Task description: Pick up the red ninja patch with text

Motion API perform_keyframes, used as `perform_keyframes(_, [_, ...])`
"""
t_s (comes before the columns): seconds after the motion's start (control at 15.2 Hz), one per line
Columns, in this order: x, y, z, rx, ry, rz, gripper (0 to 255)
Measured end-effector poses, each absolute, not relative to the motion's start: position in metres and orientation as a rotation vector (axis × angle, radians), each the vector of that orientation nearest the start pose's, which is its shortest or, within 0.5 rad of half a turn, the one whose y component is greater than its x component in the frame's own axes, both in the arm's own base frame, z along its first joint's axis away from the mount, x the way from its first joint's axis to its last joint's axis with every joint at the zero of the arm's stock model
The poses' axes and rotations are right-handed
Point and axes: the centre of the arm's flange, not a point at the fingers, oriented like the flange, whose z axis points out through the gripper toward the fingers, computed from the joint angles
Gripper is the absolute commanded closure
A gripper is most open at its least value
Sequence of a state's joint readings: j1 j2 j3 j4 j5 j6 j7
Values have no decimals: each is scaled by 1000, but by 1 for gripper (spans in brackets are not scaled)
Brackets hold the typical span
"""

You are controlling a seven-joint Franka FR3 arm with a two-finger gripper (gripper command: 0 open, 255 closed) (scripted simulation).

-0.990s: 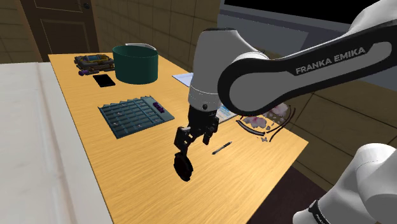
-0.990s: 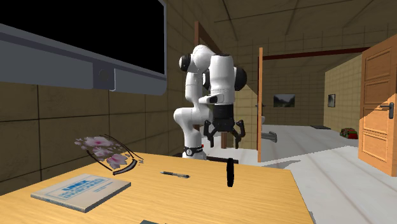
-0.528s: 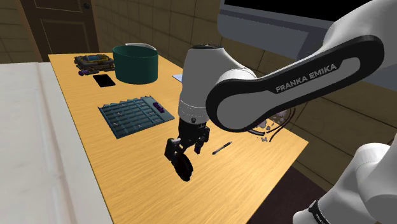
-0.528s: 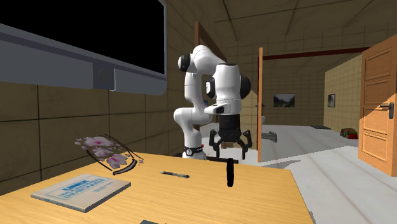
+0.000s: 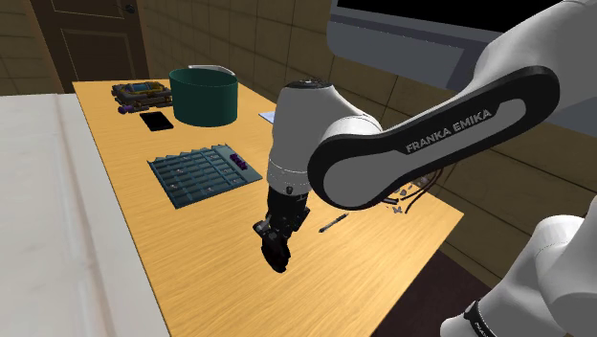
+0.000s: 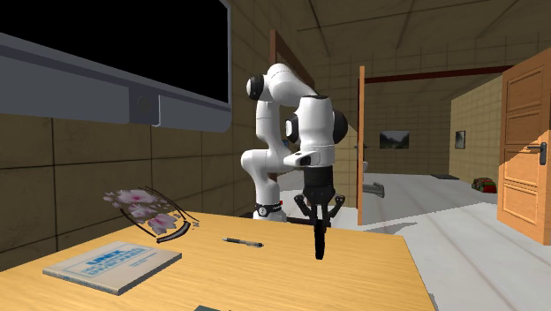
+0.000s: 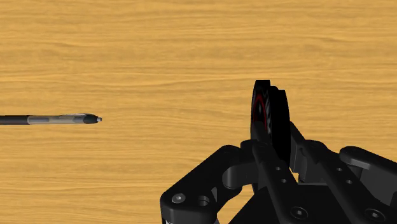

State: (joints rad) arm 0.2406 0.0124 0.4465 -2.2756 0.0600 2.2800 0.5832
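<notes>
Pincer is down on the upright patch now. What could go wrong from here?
1. The pincer seems to clasp the thin patch, which stands on edge, only by its upper part; it might pivot or slip out on lifting.
2. The pen lies nearby on the table; a sideways swing could knock it.

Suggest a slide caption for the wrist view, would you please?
Black pincer clasps the black-and-red patch, standing on edge on the wooden table, with a pen lying apart nearby.
</notes>
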Motion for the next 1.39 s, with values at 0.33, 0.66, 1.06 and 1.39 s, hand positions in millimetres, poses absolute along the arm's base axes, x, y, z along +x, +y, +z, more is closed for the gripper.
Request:
perform_keyframes(0.33, [399,329,351,-3103,-100,55,255])
perform_keyframes(0.66, [398,330,367,-3103,-100,55,255])
perform_keyframes(1.06, [399,328,398,-3103,-100,55,255])
perform_keyframes(1.39, [399,328,424,-3102,-101,55,255])
